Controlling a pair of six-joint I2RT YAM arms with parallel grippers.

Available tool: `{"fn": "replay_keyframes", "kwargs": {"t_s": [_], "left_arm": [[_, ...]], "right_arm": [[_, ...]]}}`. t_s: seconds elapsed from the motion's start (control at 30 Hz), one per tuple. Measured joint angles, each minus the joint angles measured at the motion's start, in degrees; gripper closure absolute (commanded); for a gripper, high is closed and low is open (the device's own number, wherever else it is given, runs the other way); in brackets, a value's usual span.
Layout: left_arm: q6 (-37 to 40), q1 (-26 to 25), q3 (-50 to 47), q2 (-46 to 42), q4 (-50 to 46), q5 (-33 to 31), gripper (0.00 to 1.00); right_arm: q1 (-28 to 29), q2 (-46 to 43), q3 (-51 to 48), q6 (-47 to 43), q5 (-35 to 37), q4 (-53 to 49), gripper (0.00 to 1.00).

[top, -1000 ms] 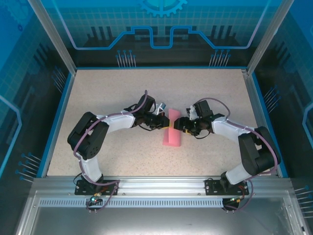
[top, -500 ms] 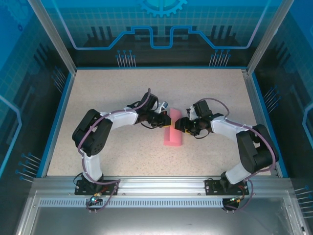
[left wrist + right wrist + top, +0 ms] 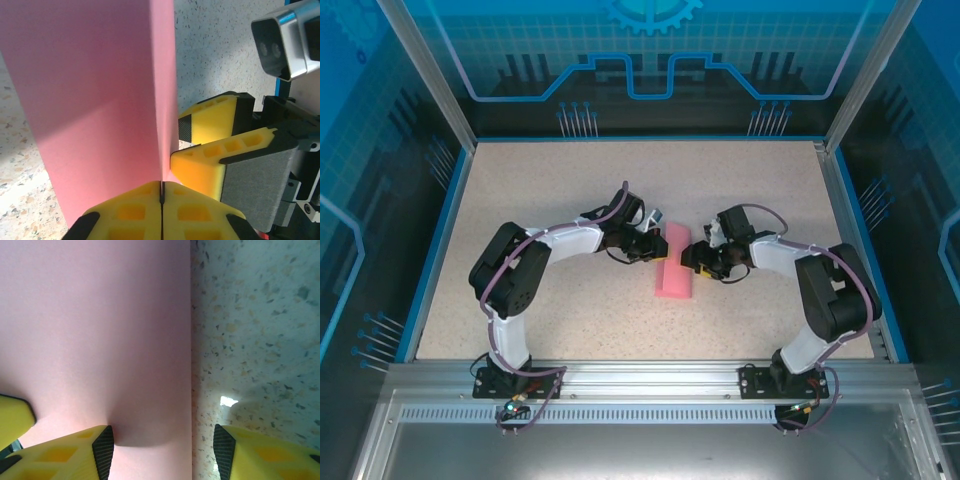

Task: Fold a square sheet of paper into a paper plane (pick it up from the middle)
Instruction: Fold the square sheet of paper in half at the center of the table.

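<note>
Paper (image 3: pixel 676 276), pink and folded, in the tight-closed left claw (image 3: pixel 161 189); right claw (image 3: pixel 162 440) agape astride its edge.

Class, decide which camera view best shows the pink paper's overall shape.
Top external: the whole pink paper shows, a long folded strip. The left wrist sees one flap pinched in shut jaws; the right wrist, a flat patch.

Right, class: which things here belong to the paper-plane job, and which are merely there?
Job:
pink paper, folded into a strip
left gripper, shut on it
right gripper, open at its edge

Merely there:
speckled table
blue enclosure walls
</note>
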Motion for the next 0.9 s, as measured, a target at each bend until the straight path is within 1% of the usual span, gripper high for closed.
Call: {"fn": "replay_keyframes", "kwargs": {"t_s": [0.07,0.23,0.27,0.3,0.33,0.4,0.43,0.47,0.57,0.73,0.9], "left_arm": [[0.04,0.00,0.00,0.07,-0.02,-0.22,0.87],[0.02,0.00,0.11,0.17,-0.68,-1.29,0.69],[0.07,0.00,0.11,0.17,-0.83,-1.57,0.63],[0.17,0.00,0.11,0.15,-1.11,-2.12,0.54],[0.11,0.00,0.11,0.13,-1.55,-2.73,0.51],[-0.26,0.00,0.09,-0.37,-2.86,-4.57,0.50],[-0.28,0.00,0.07,-0.94,-3.74,-5.66,0.47],[-0.39,0.00,-0.04,-1.68,-4.39,-6.80,0.46],[-1.22,0.00,-1.38,-5.77,-5.79,-10.62,0.45],[-3.10,0.00,-4.85,-13.40,-6.27,-15.93,0.43],[-4.57,0.00,-6.80,-16.61,-6.51,-18.45,0.42]], "right_arm": [[0.00,0.79,0.02,-0.24,-0.37,0.20,0.43],[-0.04,1.70,0.28,-0.28,-0.39,0.17,0.44],[-0.04,1.77,0.31,-0.24,-0.39,0.11,0.44],[-0.04,1.81,0.39,-0.24,-0.35,0.04,0.44],[-0.04,1.81,0.39,-0.22,-0.33,0.00,0.44],[0.07,1.90,0.76,-0.22,-0.11,-0.52,0.44],[0.17,2.01,1.05,-0.26,0.09,-0.94,0.43],[0.28,2.08,1.31,-0.39,0.26,-1.31,0.43],[1.38,2.60,2.97,-0.79,2.03,-3.52,0.43],[3.85,5.20,8.57,-1.03,7.50,-9.01,0.41],[4.33,5.53,9.53,-0.66,9.14,-10.45,0.41]]}}
